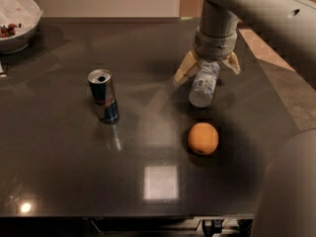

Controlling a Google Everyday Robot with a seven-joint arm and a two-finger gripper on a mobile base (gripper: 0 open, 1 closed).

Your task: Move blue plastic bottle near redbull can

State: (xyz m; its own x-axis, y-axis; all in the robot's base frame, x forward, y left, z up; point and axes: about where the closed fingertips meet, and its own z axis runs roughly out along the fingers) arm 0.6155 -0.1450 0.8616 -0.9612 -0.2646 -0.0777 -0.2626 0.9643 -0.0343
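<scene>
The blue plastic bottle (204,84) lies on its side on the dark table (64,152), right of centre. My gripper (206,69) hangs over the bottle's far end. Its tan fingers (180,73) are spread wide on either side of the bottle and do not close on it. The redbull can (103,96) stands upright left of centre, about a bottle length and a half from the bottle, with its top open.
An orange round fruit (203,138) sits just in front of the bottle. A white bowl (17,21) with some food stands at the far left corner. The table's right edge runs close behind my arm (256,9).
</scene>
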